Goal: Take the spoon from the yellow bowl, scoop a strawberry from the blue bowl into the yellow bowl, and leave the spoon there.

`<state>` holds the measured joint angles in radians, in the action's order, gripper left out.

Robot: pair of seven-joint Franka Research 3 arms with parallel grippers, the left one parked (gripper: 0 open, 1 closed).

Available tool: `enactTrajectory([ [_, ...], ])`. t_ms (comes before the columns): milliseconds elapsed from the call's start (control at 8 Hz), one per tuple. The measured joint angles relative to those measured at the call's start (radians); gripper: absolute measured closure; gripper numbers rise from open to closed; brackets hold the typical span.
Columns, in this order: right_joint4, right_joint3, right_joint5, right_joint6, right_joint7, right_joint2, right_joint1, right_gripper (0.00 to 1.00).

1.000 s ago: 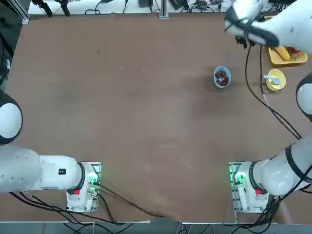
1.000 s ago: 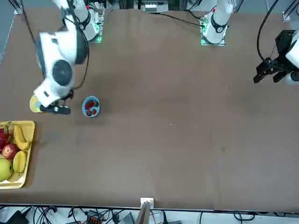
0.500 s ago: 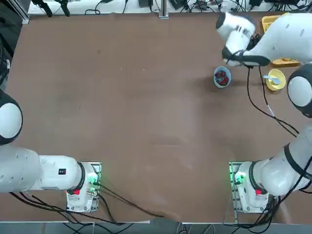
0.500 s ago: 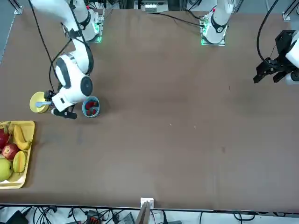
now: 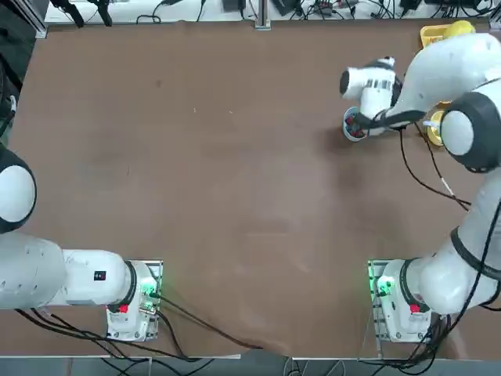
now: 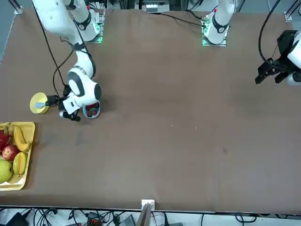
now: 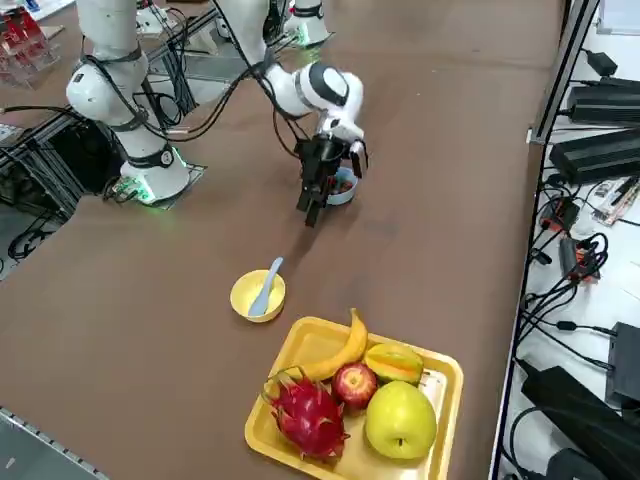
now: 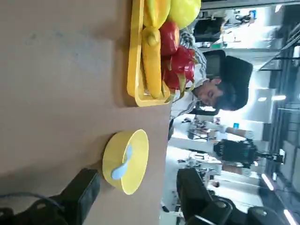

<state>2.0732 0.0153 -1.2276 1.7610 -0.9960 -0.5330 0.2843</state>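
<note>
The right gripper (image 8: 136,199) holds its 2 fingers (image 8: 82,194) wide apart with nothing between them, low over the table (image 5: 196,172) and level, aimed toward the yellow bowl (image 8: 126,161). That bowl sits a little ahead of the fingertips, apart from them, with the spoon (image 8: 122,164) lying in it, handle over the rim. The blue bowl (image 6: 92,111), with red strawberries (image 6: 92,111) inside, lies just behind the fingers, partly under the wrist. Farther ahead, past the yellow bowl, stands the fruit tray (image 7: 300,350).
</note>
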Motion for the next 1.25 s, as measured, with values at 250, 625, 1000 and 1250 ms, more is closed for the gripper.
enactTrajectory([
  [250, 0.000, 0.010, -0.030, 0.000, -0.017, -0.041, -0.012, 0.00],
  [625, 0.000, 0.029, -0.036, -0.001, -0.029, -0.069, -0.029, 0.00],
  [1000, 0.001, 0.054, -0.063, -0.002, -0.063, -0.105, -0.037, 0.01],
  [1250, 0.001, 0.065, -0.089, -0.004, -0.108, -0.136, -0.037, 0.03],
])
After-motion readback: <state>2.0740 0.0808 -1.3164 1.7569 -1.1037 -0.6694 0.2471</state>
